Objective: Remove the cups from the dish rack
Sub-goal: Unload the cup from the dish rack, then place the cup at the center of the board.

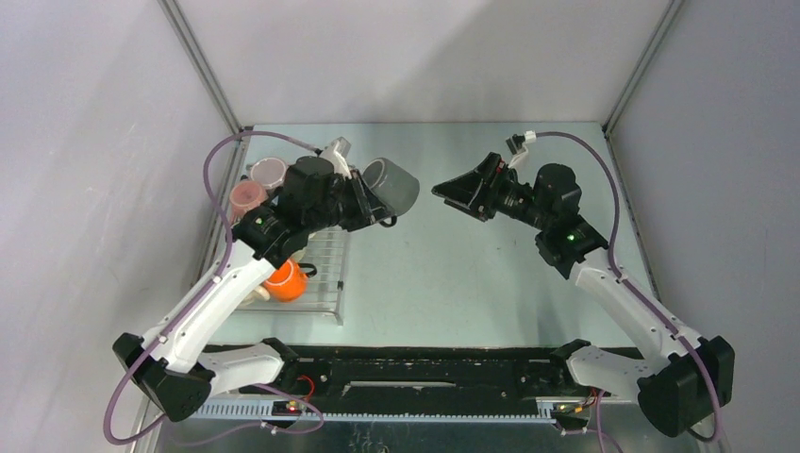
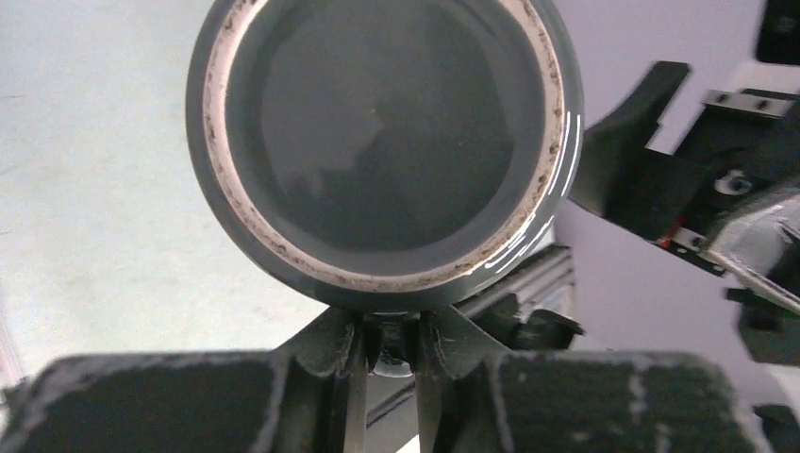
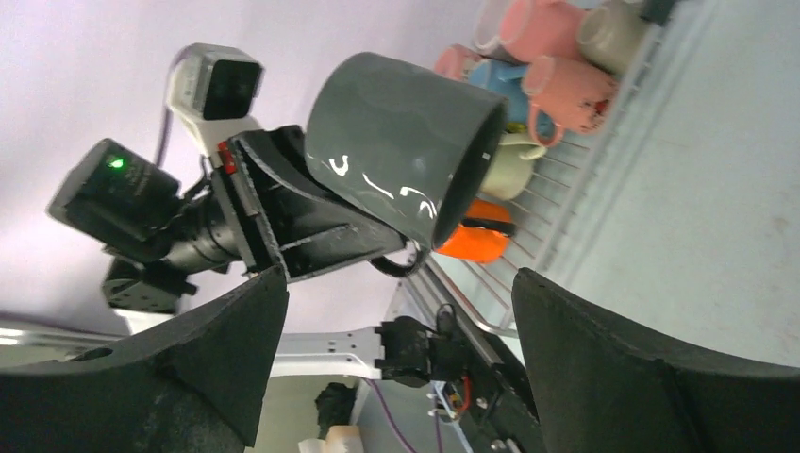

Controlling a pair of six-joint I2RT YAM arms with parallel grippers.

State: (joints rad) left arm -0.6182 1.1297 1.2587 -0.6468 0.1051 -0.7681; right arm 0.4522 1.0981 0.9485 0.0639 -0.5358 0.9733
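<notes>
- My left pincer (image 2: 388,351) pinches the glossy dark grey ceramic mug (image 1: 391,186) by its handle, aloft beside the silver wire dish rack (image 1: 328,269) at the left edge of the worktop (image 1: 472,283).
- My right pincer (image 3: 400,288) gapes wide, empty.

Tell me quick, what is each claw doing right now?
Left gripper: closed, holding the dark cup by its handle.
Right gripper: open, empty.

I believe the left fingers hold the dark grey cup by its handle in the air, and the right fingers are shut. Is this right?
Not fully. The right fingers are open, standing wide apart and touching nothing, as the right wrist view shows. The rest is right: the left fingers hold the dark grey cup by its handle in the air.
</notes>
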